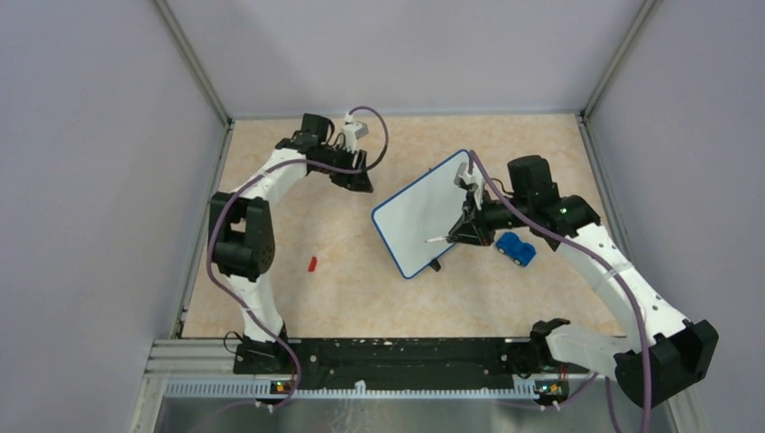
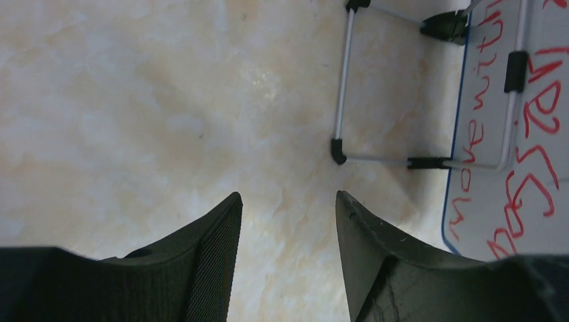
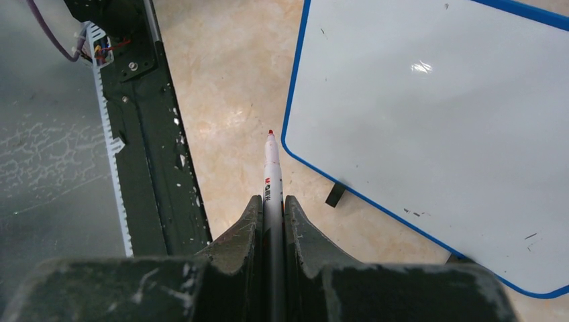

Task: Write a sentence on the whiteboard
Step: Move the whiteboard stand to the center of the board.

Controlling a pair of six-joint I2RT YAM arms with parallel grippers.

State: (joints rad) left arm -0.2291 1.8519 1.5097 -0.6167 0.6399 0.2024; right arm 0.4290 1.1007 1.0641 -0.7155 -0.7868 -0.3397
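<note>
The whiteboard [image 1: 419,212], white with a blue rim, stands tilted at mid-table. Its front face [image 3: 436,121] is bare white, so no sentence is in view there. In the left wrist view its rear side [image 2: 483,201] carries other red handwriting [image 2: 537,107], and a wire stand [image 2: 342,87] props it up. My right gripper [image 1: 465,230] [image 3: 272,199] is shut on a white marker [image 3: 272,168]. The marker's red tip points past the board's lower left edge, apart from it. My left gripper [image 1: 361,180] [image 2: 288,194] hangs open behind the board, with only tabletop between its fingers.
A blue toy car [image 1: 515,248] sits just right of the board, under my right arm. A small red cap [image 1: 312,263] lies on the table to the left. The black base rail [image 1: 397,352] [image 3: 147,168] runs along the near edge. Grey walls enclose the table.
</note>
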